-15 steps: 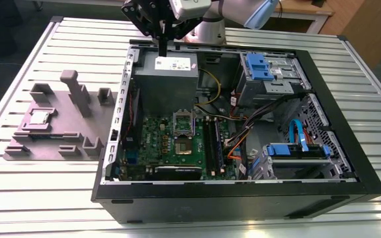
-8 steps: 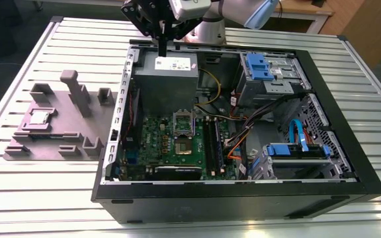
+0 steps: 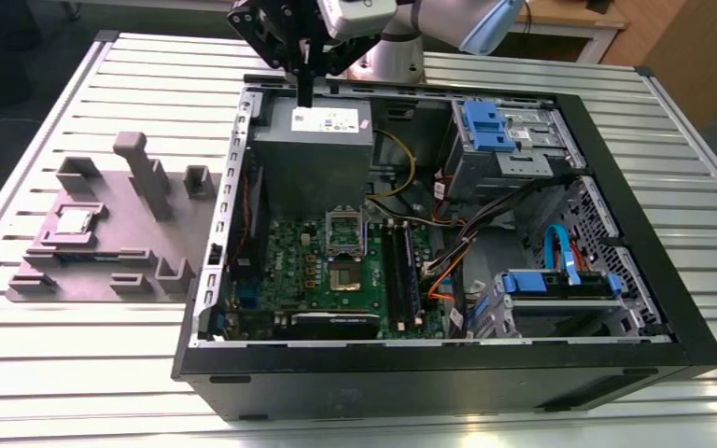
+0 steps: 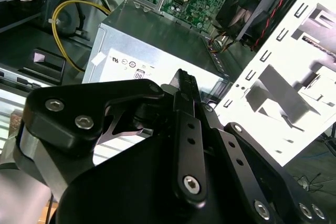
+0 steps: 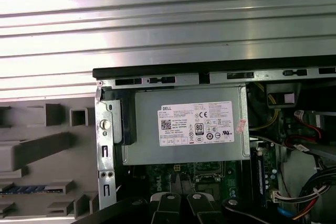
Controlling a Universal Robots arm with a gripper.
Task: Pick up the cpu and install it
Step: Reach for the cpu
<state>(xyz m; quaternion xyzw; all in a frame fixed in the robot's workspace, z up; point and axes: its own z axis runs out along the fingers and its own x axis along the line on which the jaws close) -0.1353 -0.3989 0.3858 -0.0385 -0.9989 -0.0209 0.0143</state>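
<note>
The cpu (image 3: 76, 221), a small silvery square chip, lies in a recess of the grey holder block (image 3: 109, 271) at the exterior view's left, outside the computer case. My gripper (image 3: 302, 91) hangs above the grey power supply box (image 3: 313, 149) at the back of the open case, well away from the cpu. Its dark fingers (image 4: 185, 85) are pressed together with nothing between them. On the green motherboard (image 3: 296, 271) the socket (image 3: 344, 273) sits with its metal frame (image 3: 343, 229) raised. The socket (image 5: 209, 176) also peeks out below the labelled box in the first wrist view.
The open black case (image 3: 458, 373) lies on a slatted metal table (image 3: 85, 373). Inside are blue drive brackets (image 3: 489, 126), cables (image 3: 458, 271) and a yellow wire (image 4: 79, 9). The holder block has upright posts (image 3: 145, 173).
</note>
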